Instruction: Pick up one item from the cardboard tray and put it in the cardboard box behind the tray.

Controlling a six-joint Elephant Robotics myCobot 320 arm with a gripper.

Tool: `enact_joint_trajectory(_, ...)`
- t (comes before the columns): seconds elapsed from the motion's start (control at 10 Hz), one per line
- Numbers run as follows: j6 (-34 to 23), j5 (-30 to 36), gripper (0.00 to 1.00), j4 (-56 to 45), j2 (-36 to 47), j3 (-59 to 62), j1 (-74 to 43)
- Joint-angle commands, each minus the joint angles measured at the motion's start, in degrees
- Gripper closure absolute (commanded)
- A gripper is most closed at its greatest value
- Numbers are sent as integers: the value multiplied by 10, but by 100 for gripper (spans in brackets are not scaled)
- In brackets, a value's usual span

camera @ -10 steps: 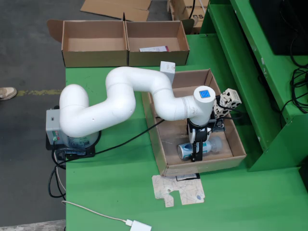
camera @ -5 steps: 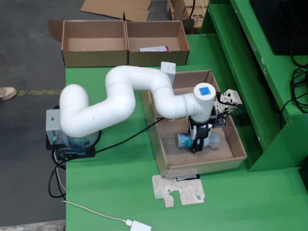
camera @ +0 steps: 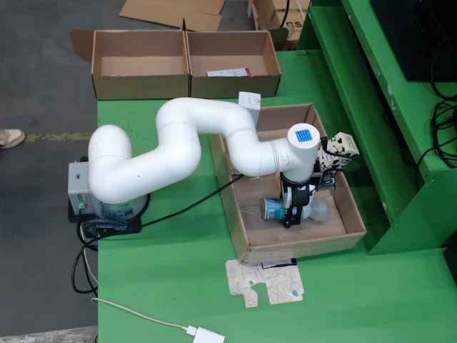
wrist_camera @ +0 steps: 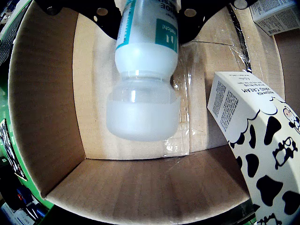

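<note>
A translucent white bottle with a teal label (camera: 275,209) lies across the near part of the cardboard tray (camera: 300,246). My gripper (camera: 293,211) points down on it with a black finger on each side. In the wrist view the bottle (wrist_camera: 145,84) fills the top centre with its cap end toward the tray wall (wrist_camera: 140,187). The gripper (wrist_camera: 150,18) is shut on its labelled body. I cannot tell whether the bottle is lifted off the tray floor. Two open cardboard boxes stand behind the tray, the left one (camera: 143,64) and the right one (camera: 232,61).
A cow-patterned carton (wrist_camera: 258,140) leans in the tray beside the bottle; it also shows in the fixed view (camera: 341,146). A small white box (camera: 249,100) sits at the tray's far edge. A flat cardboard cut-out (camera: 264,282), a black cable (camera: 178,211) and green framing (camera: 400,143) are nearby.
</note>
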Motion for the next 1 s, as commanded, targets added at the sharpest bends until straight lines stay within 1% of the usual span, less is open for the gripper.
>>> enact_joint_trajectory(0.0, 0, -7, 100, 4, 20, 12, -6)
enact_joint_trajectory(0.6, 0, -7, 100, 4, 20, 12, -6)
enact_joint_trajectory(0.8, -18, -4, 100, 92, 89, -126, 0)
enact_joint_trajectory(0.9, -16, -11, 100, 119, 130, -190, 7)
